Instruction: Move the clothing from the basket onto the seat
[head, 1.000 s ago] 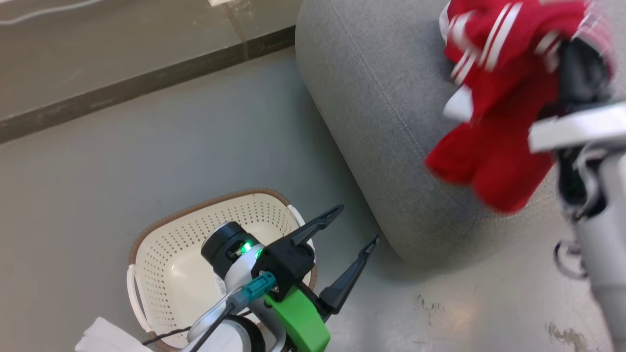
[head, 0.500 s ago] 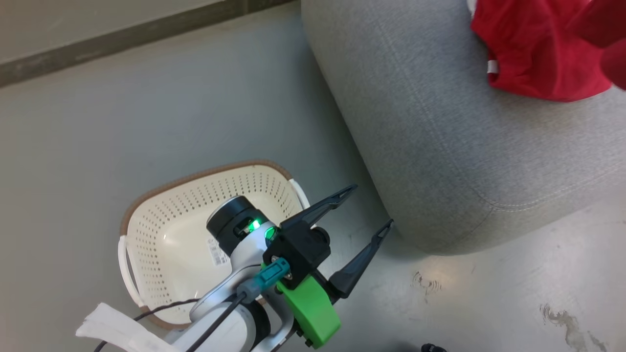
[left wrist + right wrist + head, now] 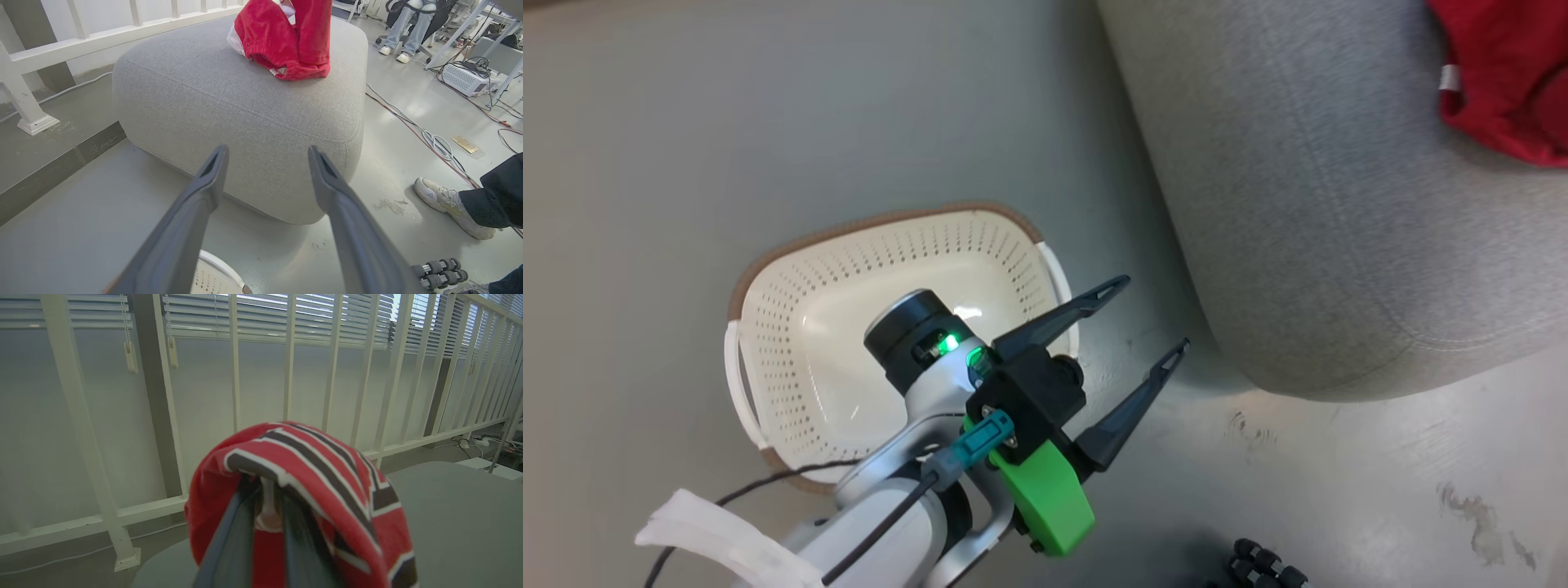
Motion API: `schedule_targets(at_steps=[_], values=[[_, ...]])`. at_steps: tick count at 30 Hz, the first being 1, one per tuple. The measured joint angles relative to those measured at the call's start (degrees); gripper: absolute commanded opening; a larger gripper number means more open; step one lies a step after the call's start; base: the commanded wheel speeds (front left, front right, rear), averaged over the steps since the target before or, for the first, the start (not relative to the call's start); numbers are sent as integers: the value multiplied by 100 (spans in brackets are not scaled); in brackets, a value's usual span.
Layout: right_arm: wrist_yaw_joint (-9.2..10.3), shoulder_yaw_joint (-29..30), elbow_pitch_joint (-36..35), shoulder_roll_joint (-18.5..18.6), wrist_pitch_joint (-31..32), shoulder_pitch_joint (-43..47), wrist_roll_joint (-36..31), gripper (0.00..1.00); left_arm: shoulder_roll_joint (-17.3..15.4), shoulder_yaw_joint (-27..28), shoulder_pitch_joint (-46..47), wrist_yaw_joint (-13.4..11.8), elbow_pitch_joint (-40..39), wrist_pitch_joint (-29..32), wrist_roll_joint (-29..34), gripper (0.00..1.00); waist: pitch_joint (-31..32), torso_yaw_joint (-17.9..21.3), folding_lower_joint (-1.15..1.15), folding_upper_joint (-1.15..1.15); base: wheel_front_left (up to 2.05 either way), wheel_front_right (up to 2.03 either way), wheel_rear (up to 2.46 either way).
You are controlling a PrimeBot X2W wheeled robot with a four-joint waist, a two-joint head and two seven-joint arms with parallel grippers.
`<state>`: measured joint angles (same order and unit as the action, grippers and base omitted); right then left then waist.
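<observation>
The cream perforated basket stands on the floor, its visible inside bare and partly hidden by my left arm. My left gripper hangs open over the basket's right rim, fingers pointing at the grey seat. In the left wrist view the open left gripper faces the seat, where red clothing lies piled on top. More red clothing shows at the head view's upper right. My right gripper is shut on a red striped jersey draped over its fingers, above the seat.
A white railing with blinds stands behind the seat. Cables run across the floor to its right, near a person's shoe. Small dark wheel rollers show by my base.
The head camera has tilted and turned, so the basket and seat shifted in the picture. The right arm with its red jersey has left the head view. My left gripper stays open.
</observation>
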<state>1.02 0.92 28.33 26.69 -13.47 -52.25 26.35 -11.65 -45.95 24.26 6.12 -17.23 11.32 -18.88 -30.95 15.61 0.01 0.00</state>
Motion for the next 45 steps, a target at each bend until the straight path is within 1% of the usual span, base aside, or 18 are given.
schedule_targets(at_steps=[2,3,6,10,19,20,21,22,27,31,35,45], values=[[-7,-34,125,-27,38,2,32,0,-14,5,25,1,2,1,1,100,-53,-27,0,0,0,0,0],[-49,-65,241,-73,49,5,62,0,-22,11,51,19,5,0,1,100,-102,-54,0,0,0,0,0],[-51,-146,612,-288,142,30,153,0,-43,57,75,29,27,-3,1,100,-227,-122,0,0,0,0,0],[-149,-197,1051,-478,288,144,255,0,-65,73,80,36,92,-26,1,100,-312,-178,0,0,0,0,0],[-292,-272,1530,-520,310,99,281,0,-88,66,158,41,208,-85,-8,100,-278,-161,0,0,0,0,0],[-303,-287,1572,-521,309,97,280,28,-93,65,158,41,213,-86,-9,100,-263,-157,0,0,0,0,0],[-308,-297,1619,-521,293,90,280,88,-96,65,158,42,221,-88,-11,100,-247,-152,0,0,0,0,0],[-332,-300,1663,-522,285,78,280,100,-98,65,158,42,234,-109,-19,100,-230,-147,0,0,0,0,0],[-403,-388,1825,-554,220,47,235,100,-103,66,158,43,322,-191,-54,100,-130,-123,0,0,0,0,0],[-506,-520,1958,-681,140,53,181,100,-103,71,158,43,372,-275,-60,100,-13,-89,0,0,0,0,0],[-555,-573,2023,-744,81,136,167,100,-103,82,157,43,417,-330,-107,100,81,-52,0,0,0,0,0],[-608,-720,1981,-1049,-79,764,66,100,-102,181,135,40,631,-567,-148,100,402,1,-1,0,0,0,0]])
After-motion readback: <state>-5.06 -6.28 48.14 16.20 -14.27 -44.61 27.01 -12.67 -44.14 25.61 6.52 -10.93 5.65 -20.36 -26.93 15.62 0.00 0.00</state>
